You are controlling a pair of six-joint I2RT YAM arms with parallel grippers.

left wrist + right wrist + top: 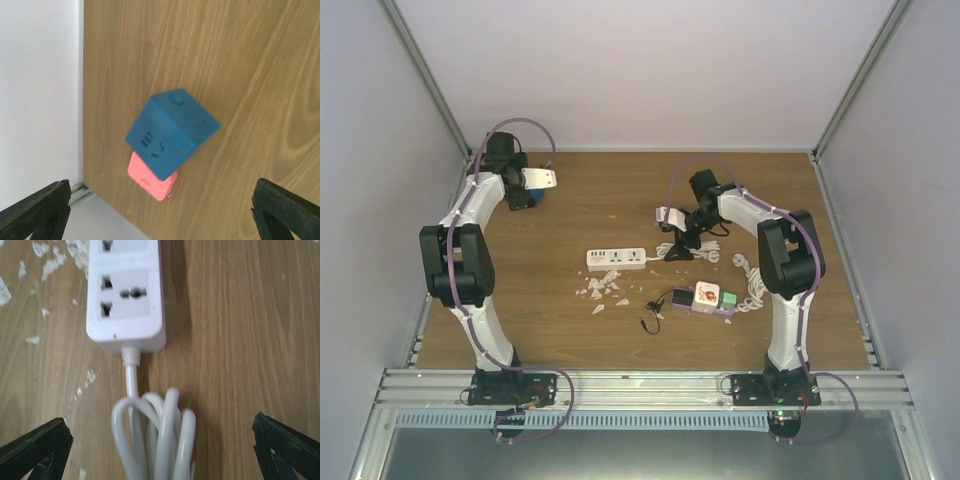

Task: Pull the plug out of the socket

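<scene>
Just ahead of right hand (160, 447) (spread wide): white power strip (125, 300).

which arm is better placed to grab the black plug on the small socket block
Right. The right gripper hovers open by the white power strip, near the black plug; the left gripper is off at the far left corner over a blue cube.

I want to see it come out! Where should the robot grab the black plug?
Probably the body of the black plug, from above, not its thin cable. It sits on top of the left end of the socket block, with the white cube close against its right side.
</scene>
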